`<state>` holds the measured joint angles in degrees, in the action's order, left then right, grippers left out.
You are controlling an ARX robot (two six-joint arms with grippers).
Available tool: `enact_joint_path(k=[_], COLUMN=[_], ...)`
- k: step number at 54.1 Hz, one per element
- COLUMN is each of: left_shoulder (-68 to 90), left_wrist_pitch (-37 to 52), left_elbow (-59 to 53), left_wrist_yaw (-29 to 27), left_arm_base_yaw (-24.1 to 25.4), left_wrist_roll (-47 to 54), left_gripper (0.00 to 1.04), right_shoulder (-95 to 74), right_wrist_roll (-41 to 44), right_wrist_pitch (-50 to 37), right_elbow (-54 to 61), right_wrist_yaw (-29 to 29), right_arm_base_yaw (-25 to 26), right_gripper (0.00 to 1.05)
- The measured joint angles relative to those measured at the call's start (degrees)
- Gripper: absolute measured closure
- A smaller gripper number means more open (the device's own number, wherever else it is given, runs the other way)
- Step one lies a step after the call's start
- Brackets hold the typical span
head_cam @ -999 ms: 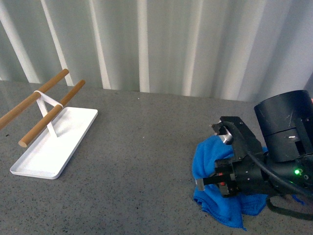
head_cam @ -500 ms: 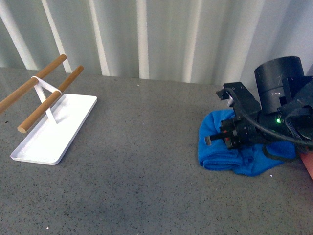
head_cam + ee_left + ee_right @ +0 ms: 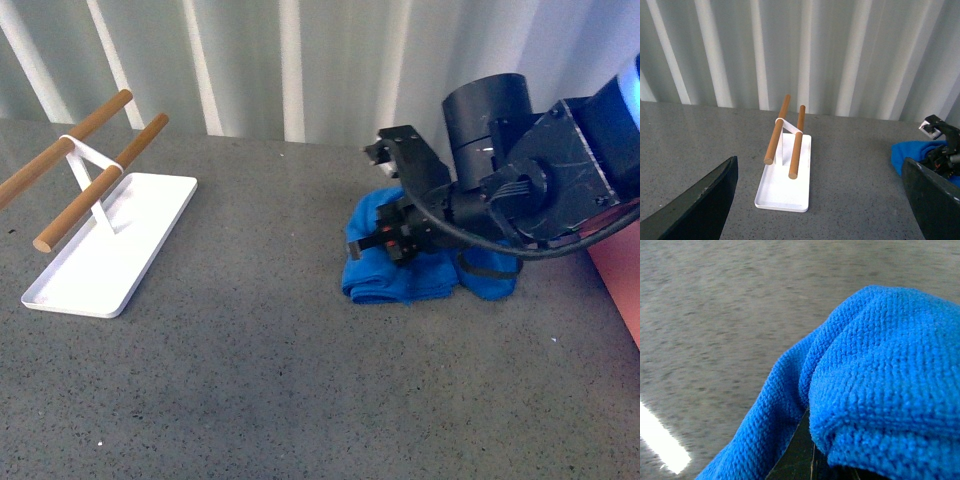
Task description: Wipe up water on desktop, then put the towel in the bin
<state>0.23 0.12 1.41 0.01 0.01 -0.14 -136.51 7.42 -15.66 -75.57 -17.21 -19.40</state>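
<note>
Far left on table (image 3: 280, 360): white tray (image 3: 130, 235) with two wooden rods (image 3: 100, 182). Left gripper (image 3: 818, 161): jaws wide, empty, well apart from towel. Centre-right: towel (image 3: 397, 283) bunched on table, long axis roughly left-right, touching right gripper (image 3: 385, 240) pressed into its folds. Right jaws nearly shut; partly buried in cloth in wrist view. Far right: bin (image 3: 622, 285), only an edge showing, near towel. Right arm clearly nearer; probably a carry leftward next. No visible water on speckled grey stone. Behind: pale corrugated wall.
</note>
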Motion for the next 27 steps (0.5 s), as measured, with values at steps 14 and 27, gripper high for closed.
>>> enact_joint_path(k=[14, 27], left_shoulder=[0.0, 0.0], left_wrist_pitch=[0.0, 0.0], left_elbow=[0.0, 0.0], left_wrist_yaw=[0.0, 0.0], left_arm_base_yaw=[0.0, 0.0], left_wrist_roll=[0.0, 0.0], left_gripper=[0.07, 0.07], right_shoulder=[8.8, 19.9], right_wrist_roll=[14.1, 32.2], right_wrist_pitch=[10.9, 18.1], right_elbow=[11.4, 24.7], right_wrist_yaw=[-7.0, -5.8], right_arm_base_yaw=[-3.5, 1.6], right_gripper=[1.01, 1.01])
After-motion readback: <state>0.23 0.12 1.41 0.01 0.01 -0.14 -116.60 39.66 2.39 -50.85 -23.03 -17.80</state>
